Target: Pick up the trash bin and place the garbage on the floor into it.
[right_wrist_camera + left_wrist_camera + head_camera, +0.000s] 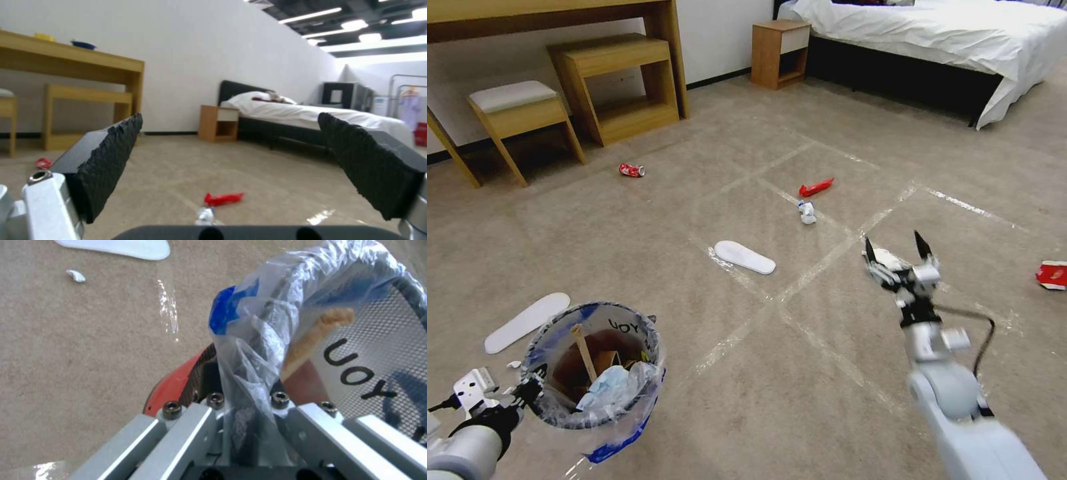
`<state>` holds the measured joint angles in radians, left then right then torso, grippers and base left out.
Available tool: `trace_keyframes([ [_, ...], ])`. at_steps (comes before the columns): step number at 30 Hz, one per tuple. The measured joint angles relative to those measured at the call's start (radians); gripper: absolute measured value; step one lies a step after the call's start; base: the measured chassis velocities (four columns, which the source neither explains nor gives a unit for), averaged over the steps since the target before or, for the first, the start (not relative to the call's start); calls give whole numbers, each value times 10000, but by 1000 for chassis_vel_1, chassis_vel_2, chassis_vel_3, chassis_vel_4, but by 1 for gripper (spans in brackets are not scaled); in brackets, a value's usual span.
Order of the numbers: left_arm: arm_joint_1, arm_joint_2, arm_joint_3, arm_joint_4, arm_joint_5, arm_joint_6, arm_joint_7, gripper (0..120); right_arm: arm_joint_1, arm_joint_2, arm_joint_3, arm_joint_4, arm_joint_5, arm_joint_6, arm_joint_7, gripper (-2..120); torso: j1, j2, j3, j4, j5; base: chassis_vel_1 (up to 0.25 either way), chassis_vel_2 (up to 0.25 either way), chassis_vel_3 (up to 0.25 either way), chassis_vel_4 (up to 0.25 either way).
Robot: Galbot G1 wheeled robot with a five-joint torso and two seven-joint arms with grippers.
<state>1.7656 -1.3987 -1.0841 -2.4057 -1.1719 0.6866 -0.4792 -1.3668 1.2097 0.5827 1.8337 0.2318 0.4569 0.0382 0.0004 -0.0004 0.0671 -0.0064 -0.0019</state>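
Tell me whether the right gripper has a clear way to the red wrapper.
Probably yes. The right gripper hangs open above bare floor, and the red wrapper lies ahead of it in the open. A small white scrap sits just before it, not blocking.

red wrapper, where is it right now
In the head view the red wrapper lies on the floor ahead, right of centre, just beyond a crumpled white tissue and short of the bed.
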Motion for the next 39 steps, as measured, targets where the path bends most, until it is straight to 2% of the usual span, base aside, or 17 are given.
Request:
trace_keyframes([
  [5,-3,-194,97,-8,148,1,61,0,-766,928,756,413,-623,500,-82,100,0,0,1,2,-1,0,0,0,0],
  [10,-29,-284,97,-10,168,2,76,0,-1154,1357,1118,565,-884,854,-79,100,0,0,1,0,-2,0,0,0,0],
  [12,-21,-346,93,-38,169,1,79,0,-1454,1518,1197,530,-1214,1488,27,100,0,0,1,4,-2,0,0,0,0],
  [27,119,-547,104,-284,148,1,60,0,-2819,1746,958,235,-2197,3172,406,100,0,0,1,1,0,0,0,0,0],
  [39,218,-644,108,-346,221,7,62,0,-2849,1791,734,210,-2337,3313,424,100,0,0,2,2,0,0,0,0,0],
])
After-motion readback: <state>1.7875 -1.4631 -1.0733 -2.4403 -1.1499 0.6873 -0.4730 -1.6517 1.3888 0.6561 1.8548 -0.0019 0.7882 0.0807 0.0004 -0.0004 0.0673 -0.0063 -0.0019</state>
